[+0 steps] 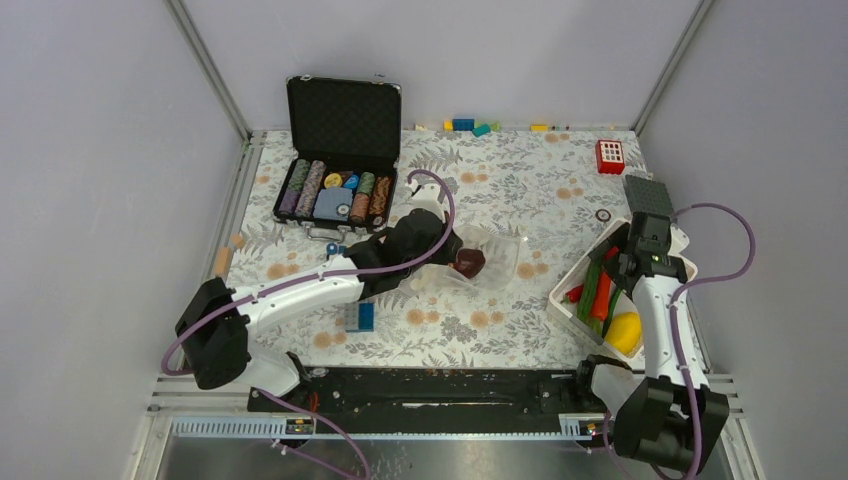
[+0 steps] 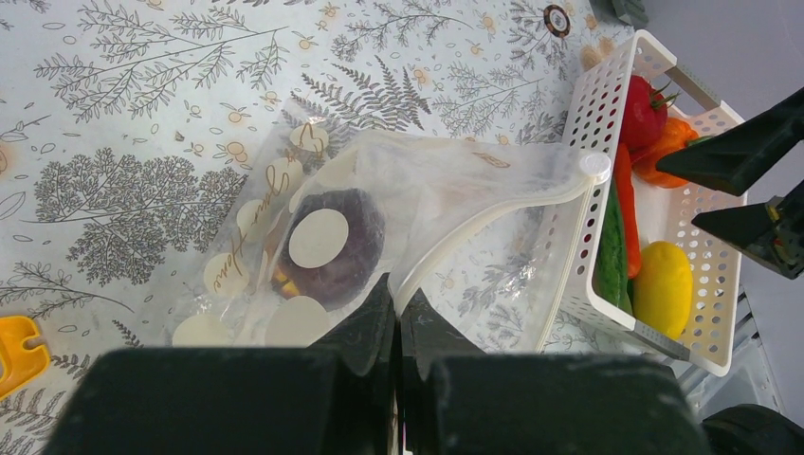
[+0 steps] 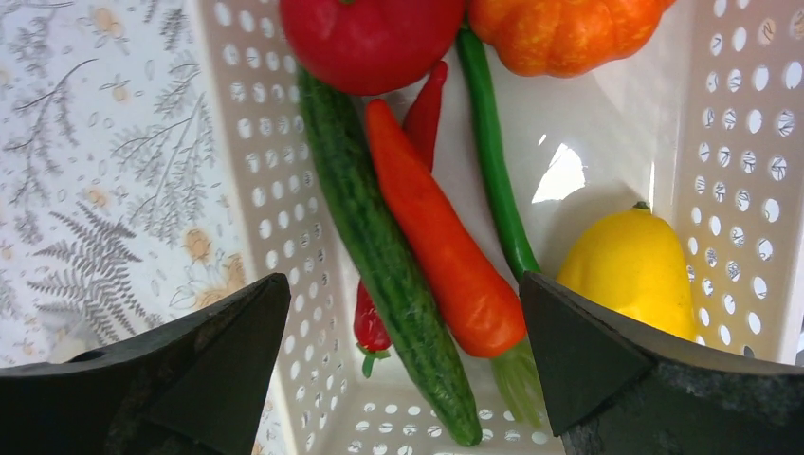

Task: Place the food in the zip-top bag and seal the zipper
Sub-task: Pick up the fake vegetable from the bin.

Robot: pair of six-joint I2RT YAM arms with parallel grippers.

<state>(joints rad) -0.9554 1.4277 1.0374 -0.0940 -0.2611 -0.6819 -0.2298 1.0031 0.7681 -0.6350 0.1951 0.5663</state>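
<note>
1. At the middle of the table, the zip-top bag [image 1: 485, 262] is being gripped by its rim. The left gripper [image 2: 396, 322] is being seen clamped tight on the film just beside the zipper [image 2: 502, 218], so the mouth is being propped open toward the white basket [image 3: 265, 142].
2. Over that basket, the right gripper [image 3: 406, 284] is being held with its jaws spread wide and nothing between them, above the carrot [image 3: 436, 237] and the cucumber [image 3: 379, 246].
3. Most of the food is being found in the basket: tomato [image 3: 370, 33], pumpkin [image 3: 559, 28], yellow piece [image 3: 630, 270], chili [image 3: 427, 104] and green pod [image 3: 493, 161]. One dark piece [image 2: 356, 213] is being seen inside the bag.
4. The pick is being judged best made across the carrot's narrow width. As the carrot is touching the cucumber, one finger is likely being asked to wedge between them, clear of the basket wall. The bag rim is best being kept raised and steady.
5. How wide the mouth is gaping is being obscured by the clear film. The chili is being largely covered, and the basket is being partly hidden by the right arm in the top view.
</note>
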